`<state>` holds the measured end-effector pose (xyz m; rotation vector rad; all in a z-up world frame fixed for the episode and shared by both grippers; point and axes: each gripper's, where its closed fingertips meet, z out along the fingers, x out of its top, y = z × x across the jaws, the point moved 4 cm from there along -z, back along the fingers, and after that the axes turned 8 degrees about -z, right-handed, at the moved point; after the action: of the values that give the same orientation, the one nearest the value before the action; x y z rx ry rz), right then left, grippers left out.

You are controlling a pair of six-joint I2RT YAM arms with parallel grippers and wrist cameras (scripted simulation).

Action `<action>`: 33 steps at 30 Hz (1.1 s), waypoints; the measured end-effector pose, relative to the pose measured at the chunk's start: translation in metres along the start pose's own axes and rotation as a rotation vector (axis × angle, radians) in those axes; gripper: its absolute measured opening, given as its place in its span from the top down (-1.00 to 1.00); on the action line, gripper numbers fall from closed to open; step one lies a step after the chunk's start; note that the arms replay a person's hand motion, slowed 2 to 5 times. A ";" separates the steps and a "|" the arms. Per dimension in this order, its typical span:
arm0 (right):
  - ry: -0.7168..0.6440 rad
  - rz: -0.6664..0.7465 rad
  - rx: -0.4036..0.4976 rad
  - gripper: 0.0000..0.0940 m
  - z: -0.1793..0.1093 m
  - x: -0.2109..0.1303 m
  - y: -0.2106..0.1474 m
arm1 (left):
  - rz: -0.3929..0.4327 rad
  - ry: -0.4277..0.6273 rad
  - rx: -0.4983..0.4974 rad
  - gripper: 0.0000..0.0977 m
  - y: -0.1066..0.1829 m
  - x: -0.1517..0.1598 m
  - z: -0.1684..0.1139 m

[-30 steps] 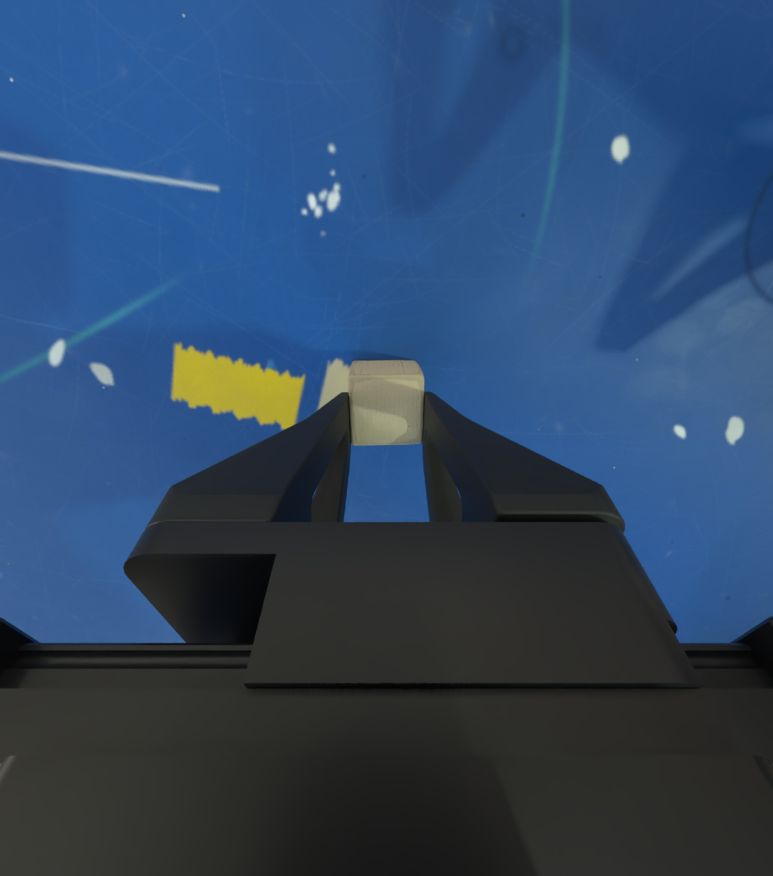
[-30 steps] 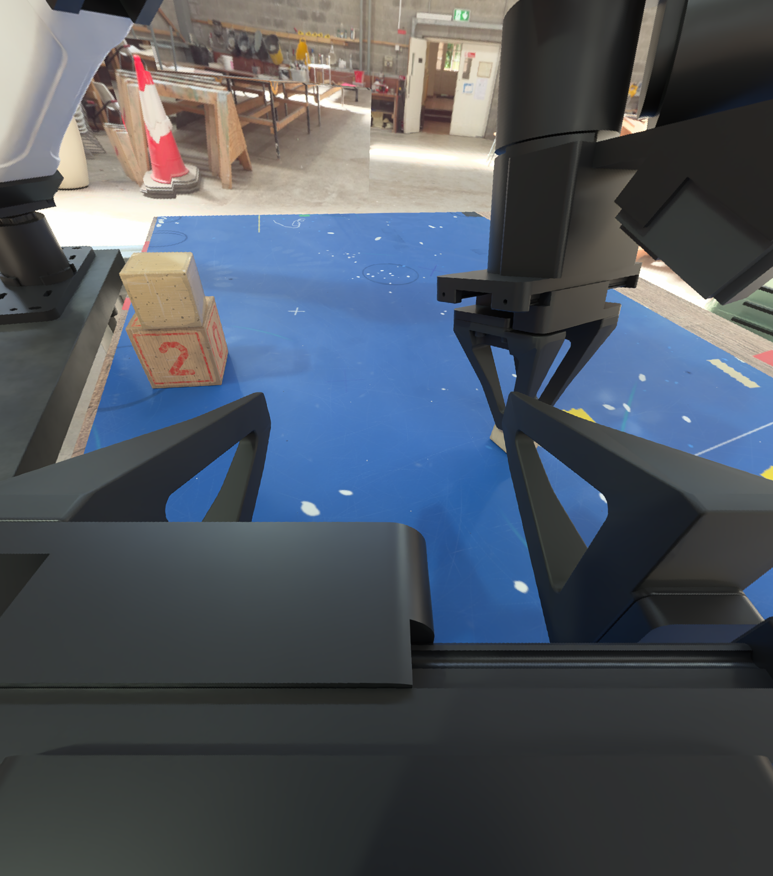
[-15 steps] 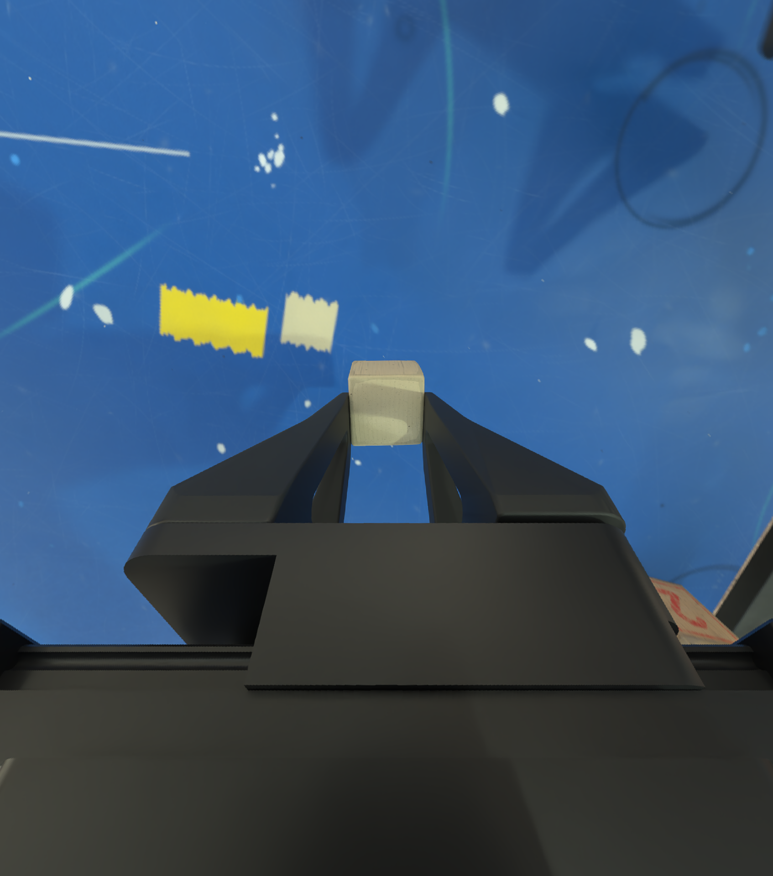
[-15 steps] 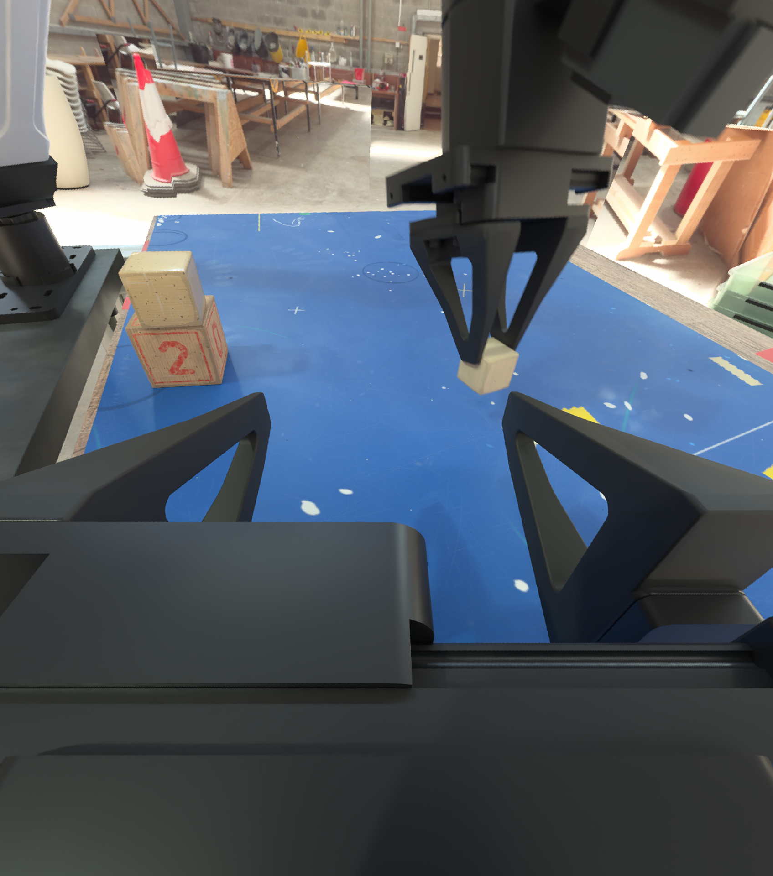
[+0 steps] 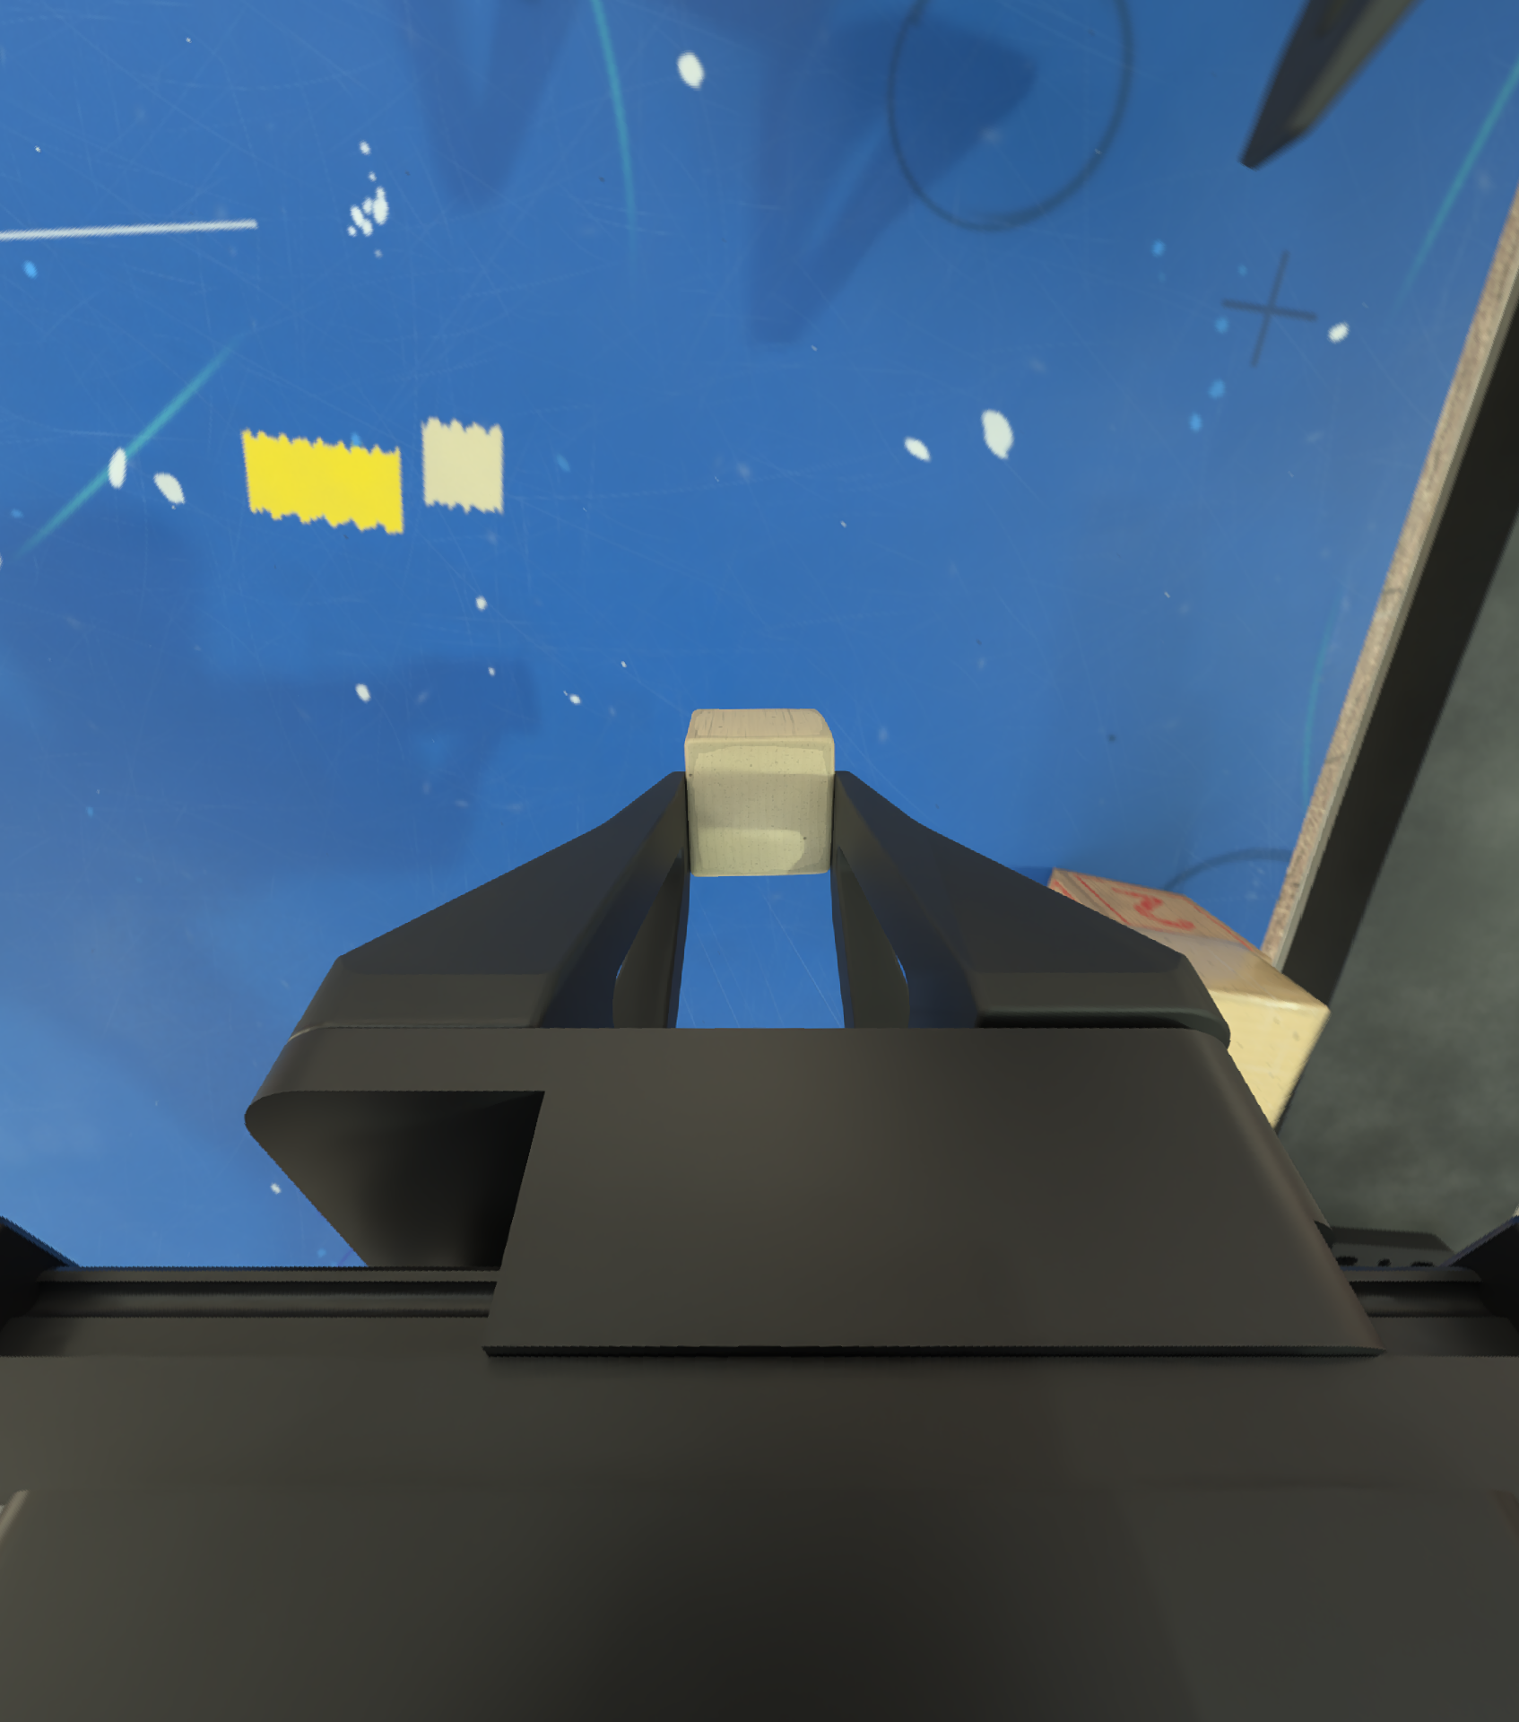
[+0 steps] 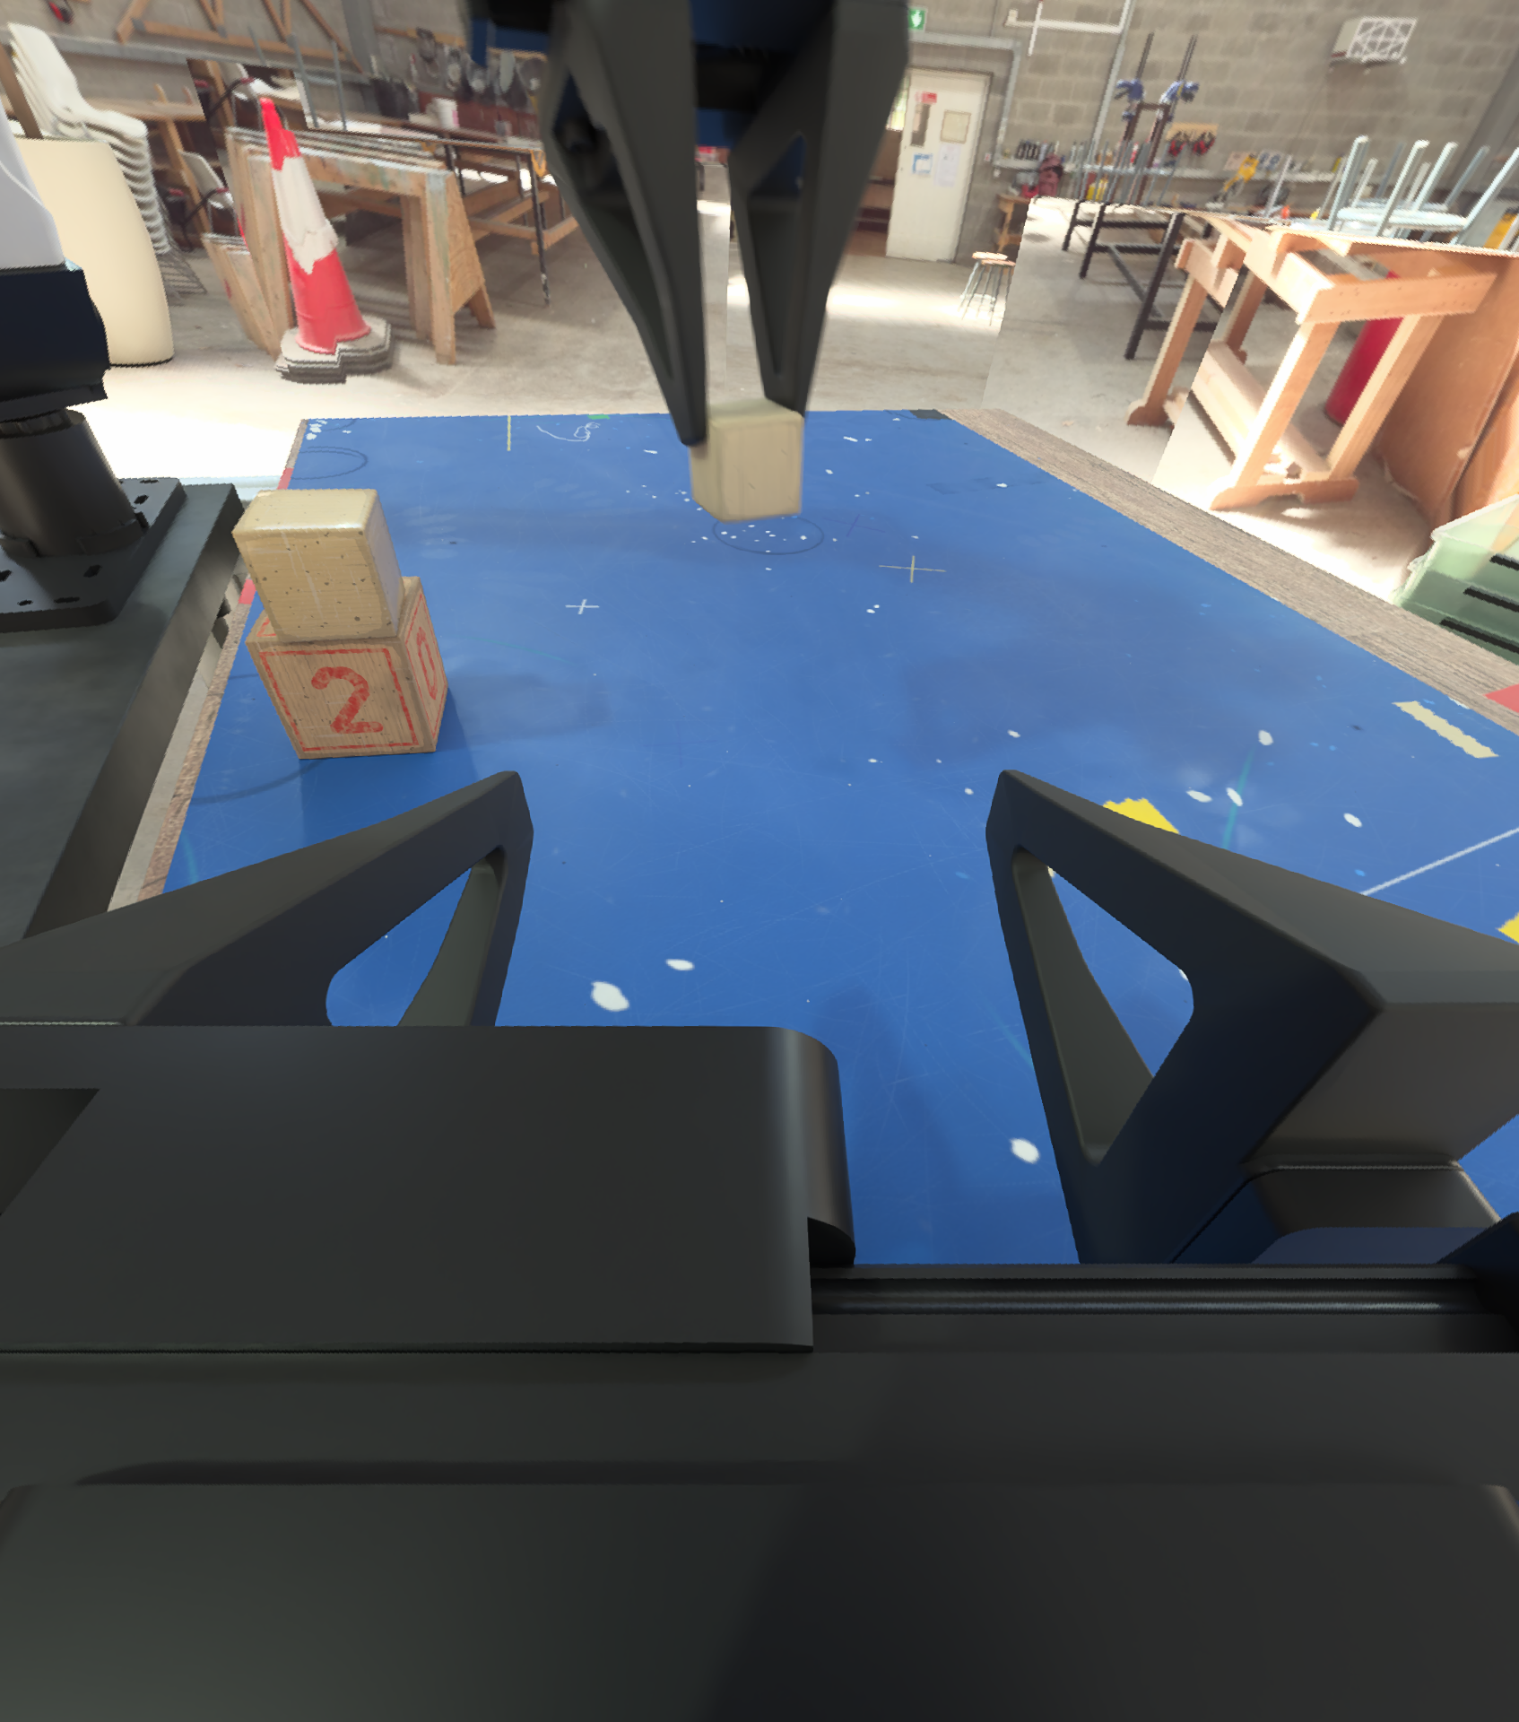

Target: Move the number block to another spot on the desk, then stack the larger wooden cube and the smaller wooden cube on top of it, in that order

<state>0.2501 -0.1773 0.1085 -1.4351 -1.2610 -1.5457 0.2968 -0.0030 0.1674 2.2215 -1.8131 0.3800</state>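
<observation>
Cone (image 6: 306, 233) & benches sit beyond worktop (image 6: 737, 792). I see larger cube (image 6: 318, 564) on number block (image 6: 350, 685); left gripper (image 5: 758, 792) pinches smaller cube (image 5: 758, 801) aloft, right gripper (image 6: 756, 895) spread wide, empty.

Pale wooden smaller cube (image 5: 757, 792), matt black tool (image 5: 757, 820)

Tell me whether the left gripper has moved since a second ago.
Yes. In the right wrist view the left gripper, shut on the smaller wooden cube, has risen and shifted toward the number block.
</observation>
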 end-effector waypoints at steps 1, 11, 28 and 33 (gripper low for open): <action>-0.001 0.000 0.000 -0.78 0.000 0.000 0.000 | 0.008 -0.001 0.006 0.49 0.005 -0.003 -0.005; -0.002 -0.005 0.000 -0.77 0.000 0.000 0.000 | 0.063 0.002 0.060 0.49 0.049 -0.031 -0.038; 0.002 -0.023 -0.004 -0.77 0.000 0.002 0.001 | 0.047 -0.045 0.047 0.49 0.089 -0.054 -0.042; 0.003 -0.025 -0.004 -0.77 0.001 0.002 0.001 | 0.037 -0.071 0.038 0.49 0.097 -0.060 -0.036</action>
<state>0.2508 -0.1767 0.1108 -1.4241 -1.2793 -1.5678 0.1889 0.0457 0.1821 2.2574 -1.9003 0.3494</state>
